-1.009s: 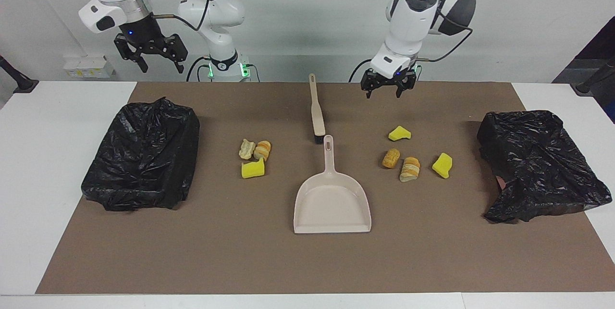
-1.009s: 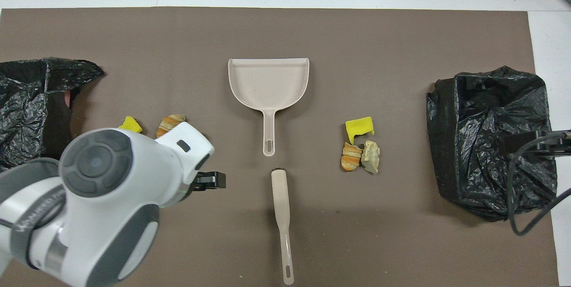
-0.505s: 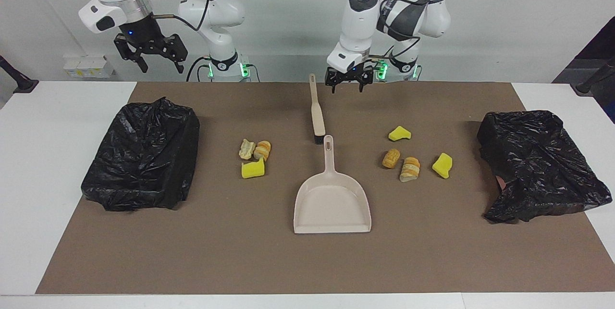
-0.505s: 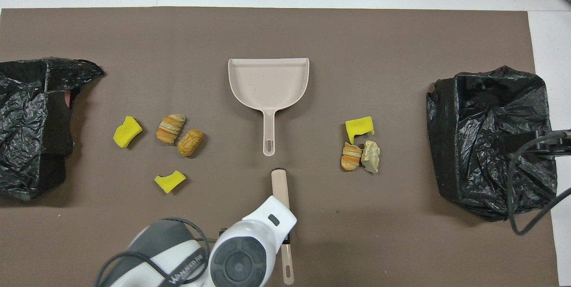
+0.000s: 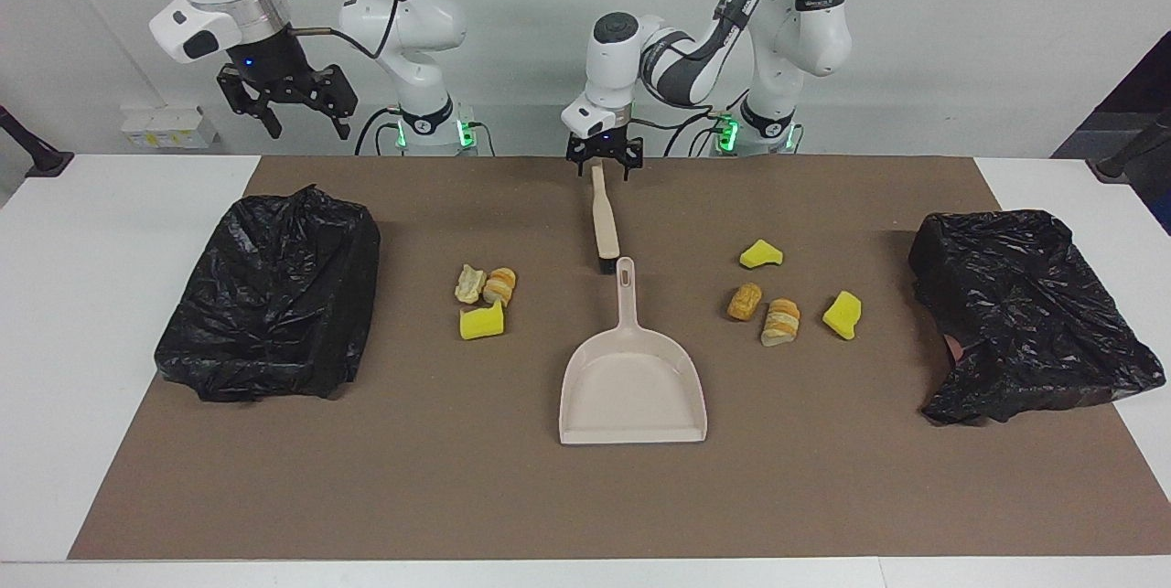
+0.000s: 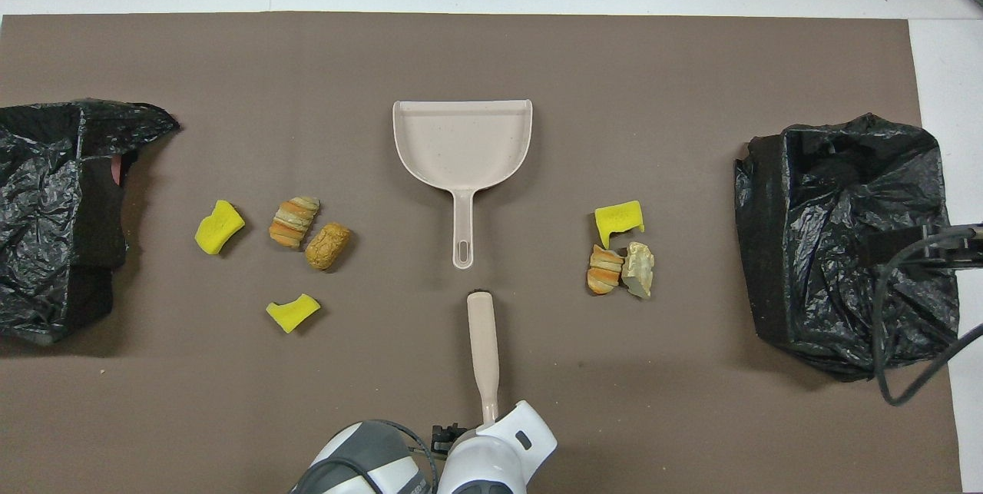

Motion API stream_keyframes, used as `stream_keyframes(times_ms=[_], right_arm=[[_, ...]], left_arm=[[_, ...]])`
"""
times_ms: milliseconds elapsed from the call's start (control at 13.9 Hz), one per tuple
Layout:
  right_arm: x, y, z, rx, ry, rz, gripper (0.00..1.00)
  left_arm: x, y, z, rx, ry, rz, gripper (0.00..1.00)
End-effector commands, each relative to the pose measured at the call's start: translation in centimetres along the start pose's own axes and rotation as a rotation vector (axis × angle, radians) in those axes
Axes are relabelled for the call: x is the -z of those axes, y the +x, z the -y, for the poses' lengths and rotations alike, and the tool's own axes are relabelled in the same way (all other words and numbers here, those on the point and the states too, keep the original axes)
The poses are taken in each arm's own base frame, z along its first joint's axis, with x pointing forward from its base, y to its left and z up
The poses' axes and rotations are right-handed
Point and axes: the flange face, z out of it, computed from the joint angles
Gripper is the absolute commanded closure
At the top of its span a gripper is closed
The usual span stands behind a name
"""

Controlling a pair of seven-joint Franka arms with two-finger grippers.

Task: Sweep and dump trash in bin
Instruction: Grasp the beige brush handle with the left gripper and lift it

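No text, label, brand, number or sign can be read on anything here; small light lettering runs round a dark band on each white arm, but it is too small to make out

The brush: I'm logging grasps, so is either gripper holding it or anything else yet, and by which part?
Cannot be told: the left gripper is at the brush handle's tip. The right gripper, open, waits empty above the table.
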Motion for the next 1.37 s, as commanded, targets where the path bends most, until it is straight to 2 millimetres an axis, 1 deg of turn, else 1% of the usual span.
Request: stream_keyframes(times_ms=[0, 72, 144, 216, 288, 360, 432, 505, 577, 649, 721, 793, 865, 937, 1009, 1081, 1153, 1297], right_arm=[[0.0, -0.4, -0.5, 0.024, 0.001, 0.003, 0.0], [0.0, -0.4, -0.5, 0.024, 0.001, 0.003, 0.0], [0.0, -0.4, -0.5, 0.024, 0.001, 0.001, 0.0], [0.0, -0.4, -0.5, 0.024, 0.001, 0.003, 0.0], [0.0, -0.4, -0.5, 0.024, 0.001, 0.003, 0.0], [0.0, -0.4, -0.5, 0.024, 0.001, 0.003, 0.0], [0.0, -0.4, -0.5, 0.024, 0.001, 0.003, 0.0], [0.0, -0.4, -0.5, 0.024, 0.001, 0.003, 0.0], [0.0, -0.4, -0.5, 0.024, 0.001, 0.001, 0.0], [0.0, -0.4, -0.5, 0.024, 0.001, 0.001, 0.0], [0.0, -0.4, -0.5, 0.024, 0.001, 0.003, 0.0], [0.0, -0.4, -0.5, 0.026, 0.001, 0.003, 0.0], [0.0, -0.4, -0.5, 0.026, 0.001, 0.003, 0.0], [0.0, -0.4, -0.5, 0.024, 0.001, 0.003, 0.0], [0.0, -0.4, -0.5, 0.024, 0.001, 0.003, 0.0], [0.0, -0.4, -0.5, 0.024, 0.001, 0.003, 0.0], [0.0, -0.4, -0.5, 0.026, 0.001, 0.003, 0.0], [0.0, -0.4, -0.5, 0.024, 0.001, 0.003, 0.0]], left_arm=[[0.5, 1.2, -0.2, 0.013, -0.006, -0.004, 0.0], [1.3, 1.6, -0.3, 0.019, 0.005, 0.008, 0.0], [1.9, 2.0, -0.4, 0.017, 0.012, 0.014, 0.05], [2.4, 2.7, -0.1, 0.031, 0.015, 0.019, 0.1], [2.7, 3.0, 0.2, 0.037, 0.02, 0.023, 0.2], [2.7, 3.0, 0.2, 0.04, 0.02, 0.025, 0.42], [2.7, 3.0, 0.2, 0.04, 0.024, 0.028, 0.67], [2.6, 2.8, 0.3, 0.04, 0.03, 0.034, 0.87], [2.6, 2.7, 0.4, 0.046, 0.033, 0.036, 1.0], [2.6, 2.7, 0.4, 0.064, 0.04, 0.042, 1.0], [3.2, 3.5, 1.2, 0.097, 0.043, 0.047, 1.0], [4.4, 4.9, 3.0, 0.139, 0.045, 0.054, 1.0], [5.8, 5.4, 3.6, 0.16, 0.059, 0.071, 1.0], [7.0, 5.6, 3.8, 0.174, 0.091, 0.104, 1.0], [8.0, 6.4, 4.6, 0.205, 0.123, 0.138, 1.0], [9.0, 7.6, 6.1, 0.244, 0.141, 0.16, 1.0], [9.7, 8.4, 7.5, 0.27, 0.161, 0.175, 1.0], [10.3, 9.5, 9.5, 0.314, 0.2, 0.182, 1.0]])
